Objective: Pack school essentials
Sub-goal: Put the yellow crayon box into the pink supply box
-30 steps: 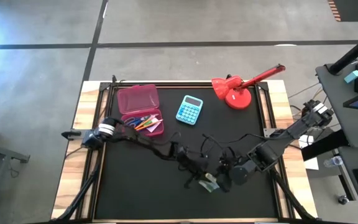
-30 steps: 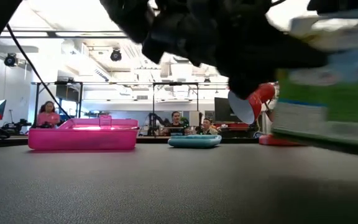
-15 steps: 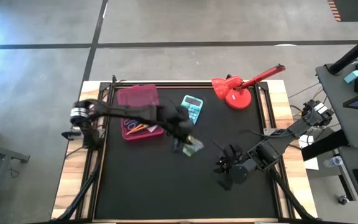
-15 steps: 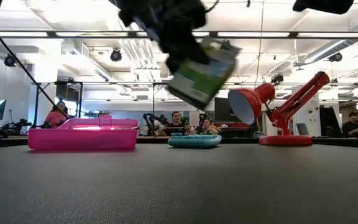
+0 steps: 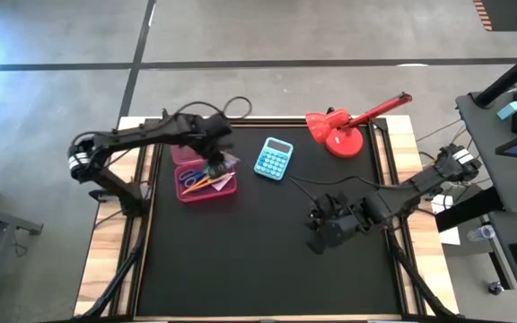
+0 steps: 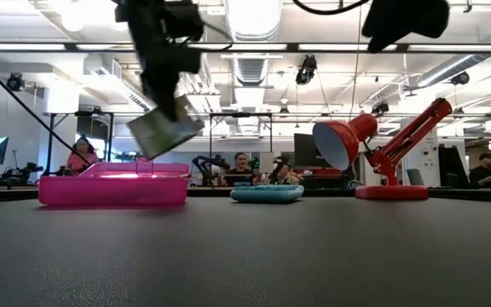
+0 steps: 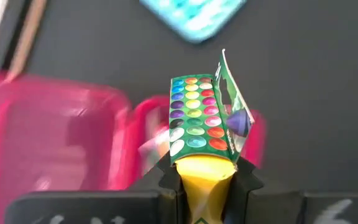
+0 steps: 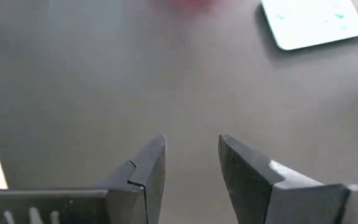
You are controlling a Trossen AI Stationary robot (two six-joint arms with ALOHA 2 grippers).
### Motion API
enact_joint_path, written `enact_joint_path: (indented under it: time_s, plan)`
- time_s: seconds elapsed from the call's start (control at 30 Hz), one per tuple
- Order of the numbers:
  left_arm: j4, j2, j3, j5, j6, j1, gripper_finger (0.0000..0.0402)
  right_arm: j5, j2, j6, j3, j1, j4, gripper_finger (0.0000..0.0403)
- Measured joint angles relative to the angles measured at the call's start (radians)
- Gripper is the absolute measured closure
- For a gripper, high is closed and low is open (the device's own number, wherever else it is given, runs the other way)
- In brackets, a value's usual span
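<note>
Quick head count on the table

One pink box (image 5: 200,161), one blue calculator (image 5: 274,158), one red lamp (image 5: 348,126), one white-green packet (image 7: 204,115), two grippers: left (image 5: 215,164) and right (image 5: 323,233). Box has stationery inside, can't count it.

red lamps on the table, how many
1: the red lamp stands at the table's far right corner, beside the blue calculator. None other shows; the arms hide little of the mat.

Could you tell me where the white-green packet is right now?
The left gripper holds the white-green packet in the air above the pink box, left of the calculator.
</note>
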Motion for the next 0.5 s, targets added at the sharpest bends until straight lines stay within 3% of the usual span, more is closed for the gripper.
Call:
enact_joint_path:
  time_s: [0.23,0.37,0.5]
  plan:
    - [-0.017,-0.050,-0.137,-0.134,-0.012,0.060,0.0359,0.001,0.000,-0.092,-0.002,-0.091,-0.001,0.0271]
    - [-0.018,-0.050,-0.193,-0.308,-0.001,0.060,0.0359,0.002,0.000,-0.126,-0.002,-0.143,-0.001,0.0271]
    - [-0.031,-0.051,-0.230,-0.337,0.003,0.058,0.0359,0.002,0.000,-0.129,-0.002,-0.188,-0.001,0.0274]
